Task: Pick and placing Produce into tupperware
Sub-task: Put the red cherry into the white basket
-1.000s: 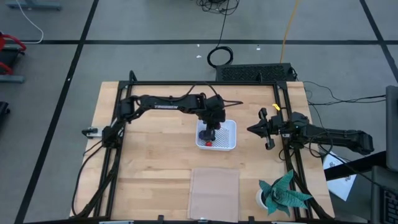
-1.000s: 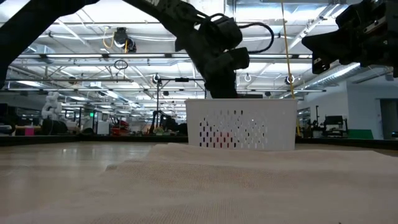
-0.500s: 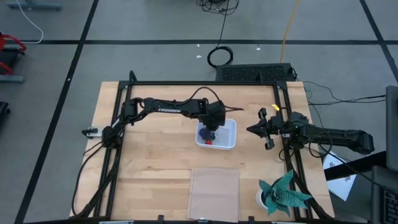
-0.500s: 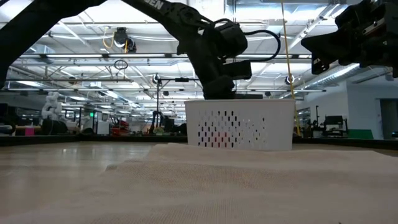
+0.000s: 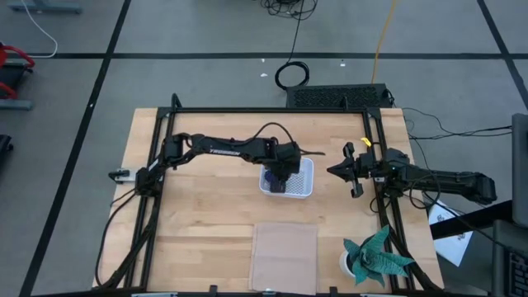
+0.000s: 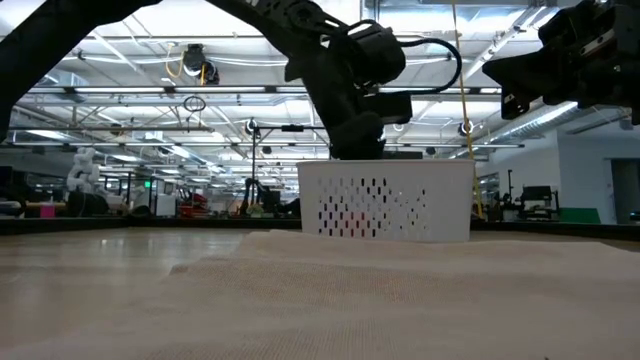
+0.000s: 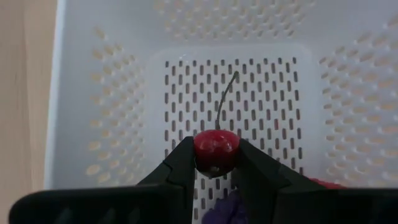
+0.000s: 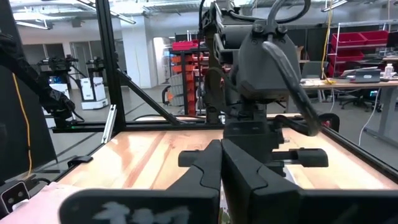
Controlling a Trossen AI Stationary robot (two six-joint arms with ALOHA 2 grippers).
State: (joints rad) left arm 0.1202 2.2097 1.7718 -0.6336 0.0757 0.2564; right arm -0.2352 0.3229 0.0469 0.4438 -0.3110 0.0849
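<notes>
The left pincer (image 7: pixel 215 163) hangs inside the tupperware (image 5: pixel 307 176), which sits near the middle of the counter (image 5: pixel 206 214), and its fingers (image 7: pixel 184 163) are clamped on a red cherry (image 7: pixel 216 149) with a thin stem, just above the mesh floor. A purple bunch (image 7: pixel 227 209) lies below it. The right pincer (image 5: pixel 350 171), fingers together with nothing held, waits toward the counter's right edge.

The left arm stretches across the counter (image 5: pixel 206 206), its tool (image 7: pixel 214 163) pointed down with both fingers (image 7: pixel 180 165) pinched tight. The right arm waits at the counter's right edge, its tool (image 5: pixel 340 171) raised, fingers pressed together.
</notes>
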